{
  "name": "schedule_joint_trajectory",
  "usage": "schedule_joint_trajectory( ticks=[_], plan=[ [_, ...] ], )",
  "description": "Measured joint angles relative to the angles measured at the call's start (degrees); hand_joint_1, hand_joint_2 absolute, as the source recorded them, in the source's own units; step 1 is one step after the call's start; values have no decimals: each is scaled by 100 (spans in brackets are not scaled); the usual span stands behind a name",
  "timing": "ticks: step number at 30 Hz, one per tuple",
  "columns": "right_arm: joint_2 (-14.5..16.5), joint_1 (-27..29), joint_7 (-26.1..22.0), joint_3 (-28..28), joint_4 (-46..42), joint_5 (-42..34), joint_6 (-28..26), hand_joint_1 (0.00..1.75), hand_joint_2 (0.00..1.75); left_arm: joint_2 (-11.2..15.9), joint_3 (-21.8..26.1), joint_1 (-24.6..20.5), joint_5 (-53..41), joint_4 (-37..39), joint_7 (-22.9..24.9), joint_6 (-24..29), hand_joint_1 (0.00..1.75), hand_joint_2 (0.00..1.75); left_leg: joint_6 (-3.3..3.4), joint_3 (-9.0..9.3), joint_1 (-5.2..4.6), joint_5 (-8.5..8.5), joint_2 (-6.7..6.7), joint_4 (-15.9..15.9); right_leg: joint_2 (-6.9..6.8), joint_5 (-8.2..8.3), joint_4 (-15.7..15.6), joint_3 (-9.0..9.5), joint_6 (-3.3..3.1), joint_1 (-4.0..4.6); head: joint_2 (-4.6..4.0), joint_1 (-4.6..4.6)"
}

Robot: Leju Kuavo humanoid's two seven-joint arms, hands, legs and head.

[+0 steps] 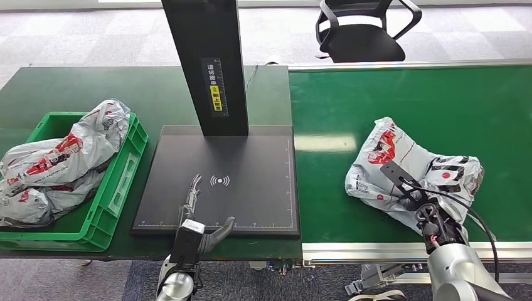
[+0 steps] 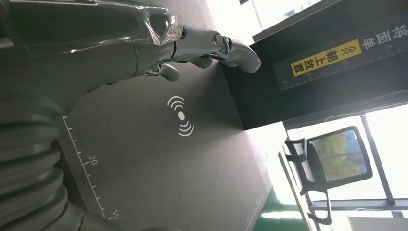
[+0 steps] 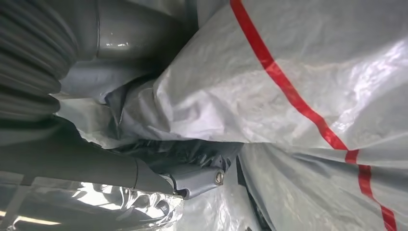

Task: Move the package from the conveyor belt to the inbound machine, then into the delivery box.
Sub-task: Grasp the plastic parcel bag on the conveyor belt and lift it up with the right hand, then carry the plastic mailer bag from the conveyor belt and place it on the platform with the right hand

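Green conveyor belt (image 1: 408, 106) carries the grey, red-printed package (image 1: 401, 166), gripped by the right robot hand (image 1: 419, 207). Left robot hand (image 1: 196, 204) hovers open over the inbound machine (image 1: 251, 188), whose yellow label (image 1: 216, 98) reads "朝上放置".

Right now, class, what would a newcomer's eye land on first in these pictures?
A crumpled grey package with red print lies on the green conveyor belt, with the right hand pressed into it. The left hand hovers open above the black inbound machine. More grey bags fill the green delivery box.
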Motion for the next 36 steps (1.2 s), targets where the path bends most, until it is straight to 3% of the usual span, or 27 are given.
schedule_joint_trajectory(
  ticks=[5,9,13,17,21,26,31,36],
  plan=[
    [44,6,-365,-4,0,-51,-441,175,175,0,4,8,45,0,-9,-26,0,175,0,0,1,0,0,0,0,0,1,2,0,1,0,-1],
    [134,6,-1037,-99,-5,-360,-1292,175,175,0,11,52,49,-21,-15,-21,0,175,0,-5,0,0,-3,0,-1,0,2,0,0,0,0,0],
    [248,-81,-2019,-394,-72,-909,-2183,175,175,0,15,151,22,-107,-16,42,0,175,0,-12,-1,0,-3,0,-2,0,2,-5,0,0,0,0],
    [416,-220,-3556,-893,-281,-1976,-2600,175,175,0,16,228,-22,-171,-32,136,0,175,0,-14,-1,1,-4,0,-2,0,2,-8,0,0,0,-1],
    [649,-285,-4674,-1301,-660,-3015,-2477,175,175,0,21,267,-27,-187,-76,219,0,175,0,-13,0,1,-3,0,-2,0,2,-8,0,0,0,0],
    [1035,-32,-4978,-1210,-1709,-4516,-2055,175,175,0,33,280,-10,-190,-120,260,0,175,-1,-13,0,1,-5,-1,-3,0,2,-9,0,0,0,1],
    [1349,421,-4985,-447,-2756,-5202,-1358,175,175,0,48,298,13,-204,-159,267,0,175,-1,-14,0,1,4,-3,0,0,3,-12,-1,0,0,0],
    [1590,774,-4985,860,-3146,-5299,-171,175,175,-3,82,520,340,-642,-574,332,0,175,-2,-14,3,1,6,-5,2,-1,4,-15,-2,3,0,1]
  ],
)
